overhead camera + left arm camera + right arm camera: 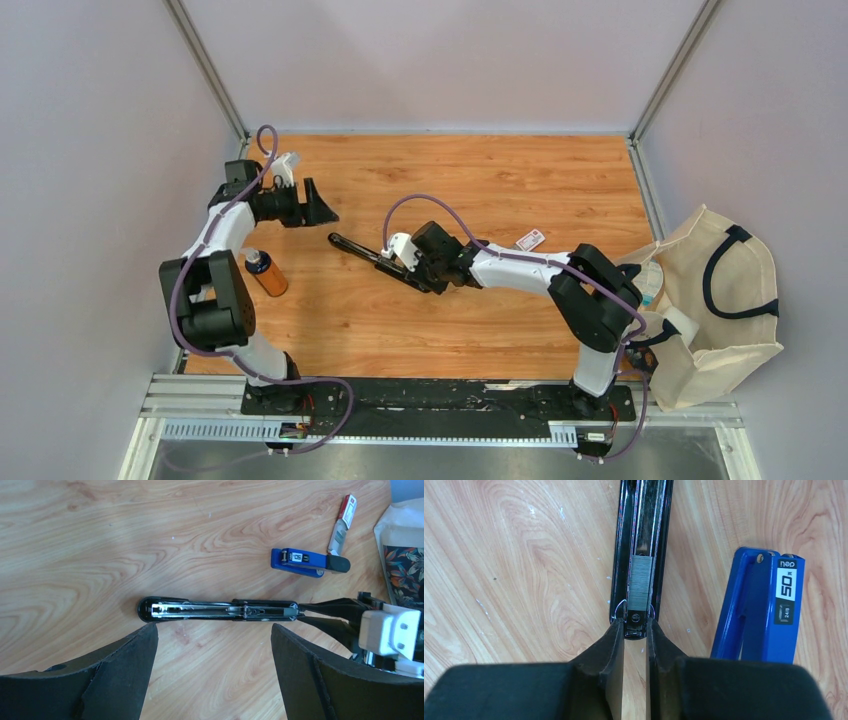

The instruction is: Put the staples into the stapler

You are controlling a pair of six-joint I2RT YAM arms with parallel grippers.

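Your right gripper (634, 626) is pinched onto the near-right end of the black stapler (642, 525), which lies opened flat mid-table. The staple strip (641, 580) sits in its magazine channel, right by your fingertips. Watch that grip: the stapler is long and thin, so a twist or lift from this end could swing it, tip the strip out of the channel, or knock the blue stapler (758, 607) lying just beside it. If the strip isn't seated square, closing the top could jam it. Your left gripper (214, 630) hangs spread wide near the stapler's far-left end, holding nothing, so nothing steadies that end. The blue stapler's label reads "50" and "24/6"; its brand word is upside down and I can't read it for certain. The small white-and-red staple box (345, 520) lies just past the blue one, its print too small to read.
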